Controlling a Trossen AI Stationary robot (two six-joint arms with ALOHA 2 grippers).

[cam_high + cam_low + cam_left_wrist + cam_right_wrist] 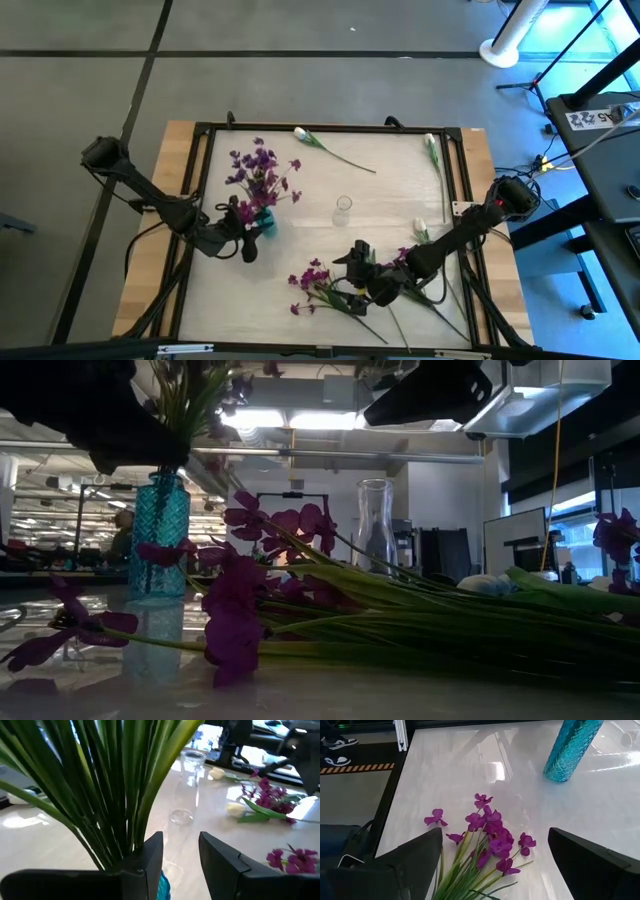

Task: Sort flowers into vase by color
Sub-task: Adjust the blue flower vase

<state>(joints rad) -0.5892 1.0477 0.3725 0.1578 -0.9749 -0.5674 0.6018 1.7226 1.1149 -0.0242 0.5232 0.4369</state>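
Several purple stems (pixel 258 170) upright in the teal glass vase (pixel 266 222), toward the left of the bench (pixel 400 190), blossoms fanned out above the neck. In the low view, seen as a ribbed teal bottle with green stalks rising out of it under a dark arm.

Just beside that vase, on its near side: the left claw (pixel 246 238). From its own wrist view, fingers (pixel 150 860) a narrow gap apart – green stalks pressed close along the outer side of one finger, none seen between the two, a sliver of teal glass low in the gap.

Lying flat near the front edge, right of centre: a loose purple bunch (pixel 318 285), blossoms pointing left, long green stalks trailing right. Poised directly above its stalks, the right claw (pixel 360 275) – fingers spread wide, clamped on nothing; in the right wrist view the magenta blossoms (pixel 492 832) framed between the two dark fingers, apart from both.

Near the middle of the bench, empty and upright: a clear glass vase (pixel 343 208), well apart from both claws.

Four white tulips flat on the bench: one (pixel 301 133) at the far edge near the centre with its stem slanting toward the clear vase, one (pixel 431 144) at the far right, two (pixel 420 228) on the right side near the right arm.
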